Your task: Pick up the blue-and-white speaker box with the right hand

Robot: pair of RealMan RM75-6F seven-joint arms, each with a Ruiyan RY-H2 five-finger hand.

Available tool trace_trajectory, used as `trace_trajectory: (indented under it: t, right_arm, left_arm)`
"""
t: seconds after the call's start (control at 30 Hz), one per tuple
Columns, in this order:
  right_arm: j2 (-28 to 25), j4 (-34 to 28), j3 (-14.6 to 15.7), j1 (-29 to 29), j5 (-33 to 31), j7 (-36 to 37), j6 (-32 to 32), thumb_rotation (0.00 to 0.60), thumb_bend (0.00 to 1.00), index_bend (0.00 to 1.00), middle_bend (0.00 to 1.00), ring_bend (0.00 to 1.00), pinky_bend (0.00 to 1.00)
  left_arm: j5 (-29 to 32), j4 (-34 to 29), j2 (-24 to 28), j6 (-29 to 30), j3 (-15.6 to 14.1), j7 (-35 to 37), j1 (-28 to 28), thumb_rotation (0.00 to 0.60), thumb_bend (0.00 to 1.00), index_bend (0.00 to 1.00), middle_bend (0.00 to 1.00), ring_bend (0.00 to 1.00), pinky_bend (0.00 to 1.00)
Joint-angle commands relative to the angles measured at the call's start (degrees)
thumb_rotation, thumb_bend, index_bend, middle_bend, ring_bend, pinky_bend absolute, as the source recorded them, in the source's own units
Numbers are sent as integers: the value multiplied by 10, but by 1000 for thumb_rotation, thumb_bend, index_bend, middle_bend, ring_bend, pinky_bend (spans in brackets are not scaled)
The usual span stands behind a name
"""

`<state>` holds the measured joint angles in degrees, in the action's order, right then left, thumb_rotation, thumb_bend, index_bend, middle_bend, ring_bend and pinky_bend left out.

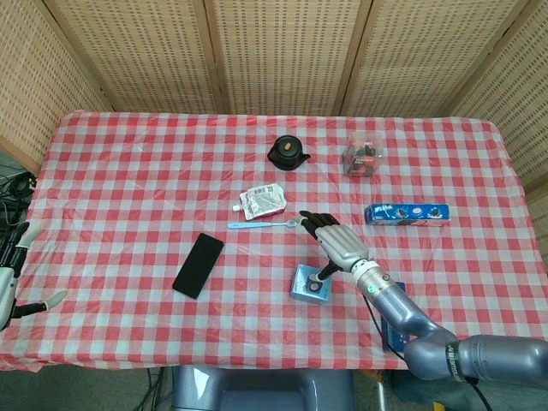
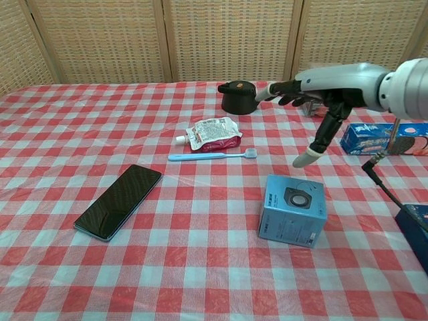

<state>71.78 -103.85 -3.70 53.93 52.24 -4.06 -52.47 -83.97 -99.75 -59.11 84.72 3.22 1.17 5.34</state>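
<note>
A: Speaker box (image 2: 292,210) sits flat on the checked cloth (image 2: 200,267), speaker face up, near the front edge and a little right of centre. Nothing is touching it.

B: And the right hand (image 2: 319,90)?

A: It hangs above the box and slightly toward the far side, fingers spread and pointing toward nine o'clock in the chest view, thumb hanging down. It holds nothing. From the thumb tip, the box lies at about seven o'clock and clearly below, with air between them.

B: The other hand?

A: Left hand (image 1: 10,274) sits off the cloth's left edge in the head view, fingers apart, holding nothing, well away. The right is far nearer.

B: How does the box lie?

A: Squarish and low; its slightly longer side seems to run left to right. I'd judge the hand must drop and come a touch toward the robot to straddle it.

B: Room around it, left to right?

A: Phone (image 2: 119,200) at nine o'clock, well apart. Toothbrush (image 2: 211,156) and pouch (image 2: 212,132) toward eleven. Black pot (image 2: 239,97) at twelve, far back. Long blue box (image 2: 378,138) at two. A dark blue thing (image 2: 416,227) sits at the right edge at three, nearer than the phone, so that's the side to watch.
</note>
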Motion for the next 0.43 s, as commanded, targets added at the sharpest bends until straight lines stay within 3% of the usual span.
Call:
trace_trajectory:
  t: [0.03, 0.13, 0.27, 0.43]
  right_arm:
    - [-25, 14, 29, -77, 143, 23, -98, 600, 0, 20, 0, 0, 0]
    - [-28, 45, 49, -114, 205, 44, -147, 600, 0, 24, 0, 0, 0]
    - [-23, 129, 79, -200, 298, 103, -272, 600, 0, 25, 0, 0, 0]
    - [-3, 215, 88, -272, 321, 126, -356, 600, 0, 28, 0, 0, 0]
  left_arm:
    - [-2, 0, 2, 3, 0, 5, -2, 600, 0, 0, 0, 0, 0]
    - [-6, 1, 4, 8, -1, 10, -4, 600, 0, 0, 0, 0, 0]
    - [-18, -1, 7, 23, -4, 17, -12, 600, 0, 0, 0, 0, 0]
    - [-36, -5, 8, 37, -12, 12, -20, 600, 0, 0, 0, 0, 0]
